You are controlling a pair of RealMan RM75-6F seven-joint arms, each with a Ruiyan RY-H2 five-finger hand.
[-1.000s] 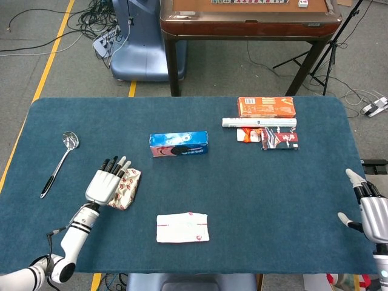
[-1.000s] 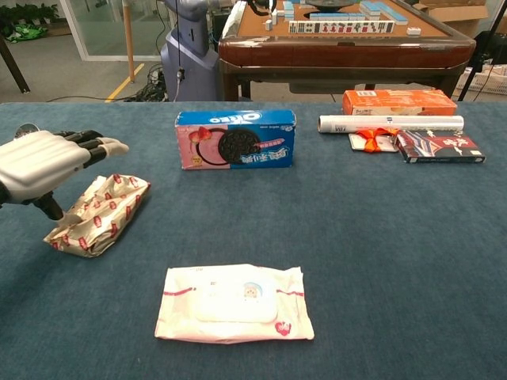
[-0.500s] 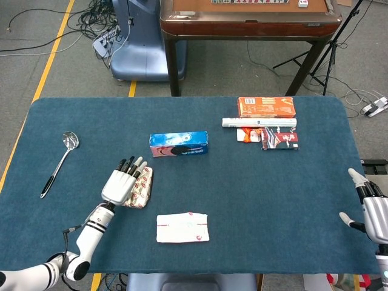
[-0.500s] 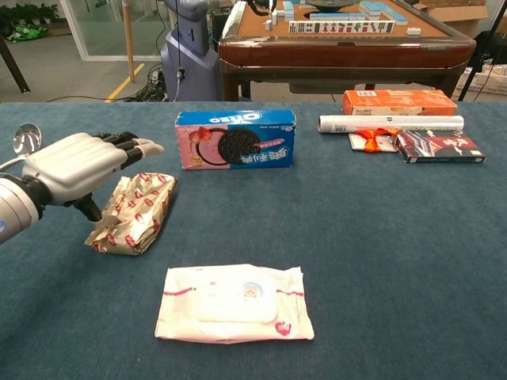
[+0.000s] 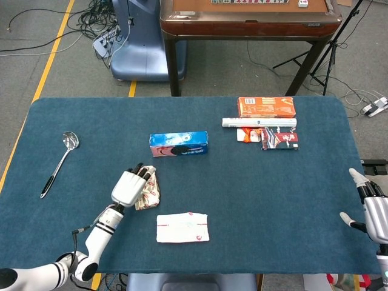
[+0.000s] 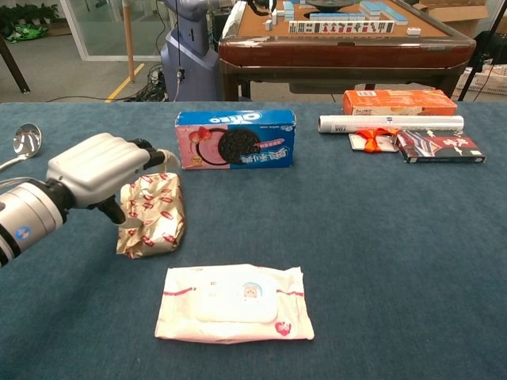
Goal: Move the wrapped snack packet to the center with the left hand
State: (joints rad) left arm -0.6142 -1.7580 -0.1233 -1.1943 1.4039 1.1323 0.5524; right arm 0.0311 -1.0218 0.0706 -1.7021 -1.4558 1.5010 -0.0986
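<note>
The wrapped snack packet point(image 5: 150, 190) point(image 6: 154, 215), cream foil with red print, lies crumpled on the blue table just left of the middle. My left hand point(image 5: 129, 186) point(image 6: 101, 166) is against its left side, with the fingers curled over its far edge and the thumb low at its near side, gripping it. Part of the packet is hidden under the fingers. My right hand point(image 5: 370, 209) hangs at the table's right edge with fingers apart, holding nothing; only the head view shows it.
An Oreo box point(image 5: 179, 144) point(image 6: 235, 139) stands just behind the packet. A wet-wipes pack point(image 5: 182, 227) point(image 6: 234, 303) lies in front of it. A spoon point(image 5: 59, 162) is at the far left. An orange box point(image 5: 266, 107), a roll point(image 5: 259, 122) and small packets point(image 5: 279, 139) sit back right.
My left hand has slid rightward with the snack packet, and its outstretched fingers have curled down over the packet. The right hand has barely moved.
</note>
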